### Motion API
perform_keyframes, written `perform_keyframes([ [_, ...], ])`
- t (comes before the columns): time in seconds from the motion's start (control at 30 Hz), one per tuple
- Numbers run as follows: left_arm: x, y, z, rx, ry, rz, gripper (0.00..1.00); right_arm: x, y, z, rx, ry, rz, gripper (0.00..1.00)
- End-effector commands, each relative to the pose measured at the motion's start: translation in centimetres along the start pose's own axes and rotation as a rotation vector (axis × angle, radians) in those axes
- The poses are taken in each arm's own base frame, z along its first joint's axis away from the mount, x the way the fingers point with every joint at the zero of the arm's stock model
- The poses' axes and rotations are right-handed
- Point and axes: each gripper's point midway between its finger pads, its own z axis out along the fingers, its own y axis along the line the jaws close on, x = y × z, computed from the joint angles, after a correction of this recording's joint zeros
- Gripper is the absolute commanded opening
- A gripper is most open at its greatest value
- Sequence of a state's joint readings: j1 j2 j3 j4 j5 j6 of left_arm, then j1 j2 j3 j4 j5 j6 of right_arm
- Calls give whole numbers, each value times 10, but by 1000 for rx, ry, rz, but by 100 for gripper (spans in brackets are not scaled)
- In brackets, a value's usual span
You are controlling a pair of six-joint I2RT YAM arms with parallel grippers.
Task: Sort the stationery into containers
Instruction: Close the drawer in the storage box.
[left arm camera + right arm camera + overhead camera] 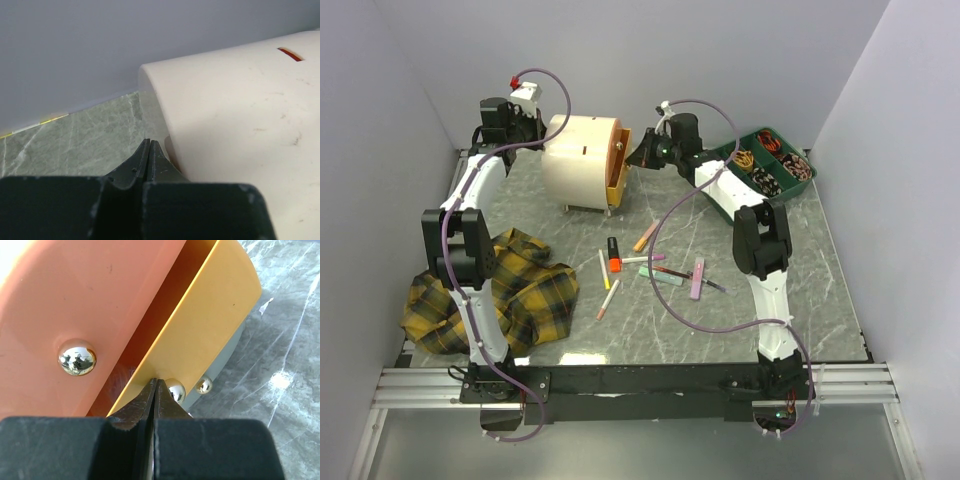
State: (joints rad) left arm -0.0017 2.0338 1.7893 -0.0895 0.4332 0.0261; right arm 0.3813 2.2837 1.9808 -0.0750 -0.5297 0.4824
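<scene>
We judged sorting barely begun: the stationery (697,278) lay loose on the counter (780,290) in front of the chest (582,160), whose yellow drawer (215,315) stood ajar. The right gripper (155,384) was closed, empty, beside that drawer's knob (175,390); the left gripper (150,146), closed and empty, sat beside the chest.

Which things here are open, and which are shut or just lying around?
Yellow drawer: pulled partly out.
Orange drawer: further in than the yellow one.
Left pincer: shut, tips by the cream chest.
Right pincer: shut, beside the yellow drawer's knob.
Pens and markers: lying loose on the table.
Plaid cloth: crumpled.
</scene>
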Motion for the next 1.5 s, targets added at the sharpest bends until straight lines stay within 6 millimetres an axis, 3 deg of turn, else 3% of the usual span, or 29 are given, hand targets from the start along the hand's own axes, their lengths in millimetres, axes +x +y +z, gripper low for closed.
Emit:
perform_keyframes([
  [0.0, -21, -9, -1, 39, -51, 33, 1, -12, 28, 8, -49, -34, -28, 2],
  [0.33, -22, -9, -6, 24, -49, 37, 1, -9, 35, 12, -46, -38, -30, 4],
  [0.4, -21, -9, -6, 27, -48, 35, 1, -9, 35, 11, -51, -38, -33, 8],
  [1.3, -22, -2, -11, -25, -46, 46, 1, -7, 43, 21, -52, -48, -36, 12],
  [1.47, -26, 5, -15, -63, -50, 34, 1, -20, 41, -2, -50, -56, -35, 14],
])
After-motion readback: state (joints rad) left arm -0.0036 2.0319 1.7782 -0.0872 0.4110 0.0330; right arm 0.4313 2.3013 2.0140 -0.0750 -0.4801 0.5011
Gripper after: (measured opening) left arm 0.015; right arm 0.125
